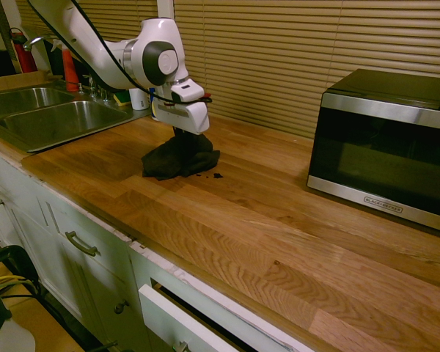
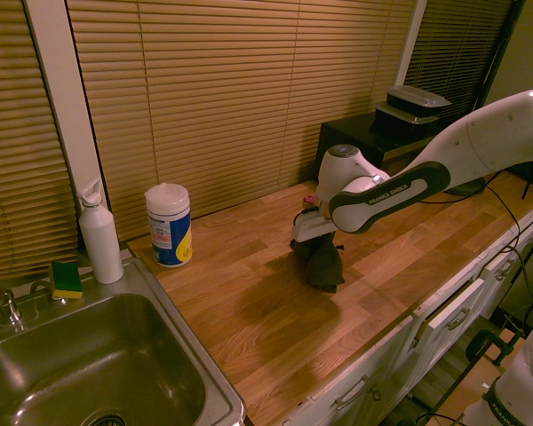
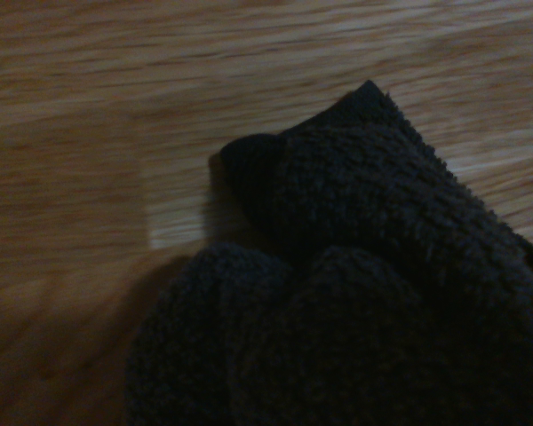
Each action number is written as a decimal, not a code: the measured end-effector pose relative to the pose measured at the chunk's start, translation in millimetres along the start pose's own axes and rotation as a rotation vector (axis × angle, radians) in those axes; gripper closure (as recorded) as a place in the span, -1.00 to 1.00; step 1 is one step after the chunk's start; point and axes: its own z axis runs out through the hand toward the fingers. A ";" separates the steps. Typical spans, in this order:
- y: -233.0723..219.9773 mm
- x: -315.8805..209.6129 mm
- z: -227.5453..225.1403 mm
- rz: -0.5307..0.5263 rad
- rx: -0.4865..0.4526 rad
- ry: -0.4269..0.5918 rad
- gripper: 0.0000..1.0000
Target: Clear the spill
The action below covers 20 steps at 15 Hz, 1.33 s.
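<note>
On the counter [image 1: 227, 213], pincer [image 1: 185, 136] clamps dark cloth [image 1: 180, 159].

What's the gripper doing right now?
Gripper: shut on the dark cloth, pressing it onto the countertop at the spill.

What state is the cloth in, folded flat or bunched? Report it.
Bunched. The dark cloth sits in a crumpled heap on the wooden counter under the gripper, and the wrist view shows rounded lumps.
</note>
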 end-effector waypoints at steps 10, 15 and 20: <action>71.5 103.1 14.5 0.124 0.014 -0.018 1.00; 65.3 95.6 13.7 0.091 0.019 -0.025 1.00; 28.1 46.1 6.6 0.006 0.023 -0.027 1.00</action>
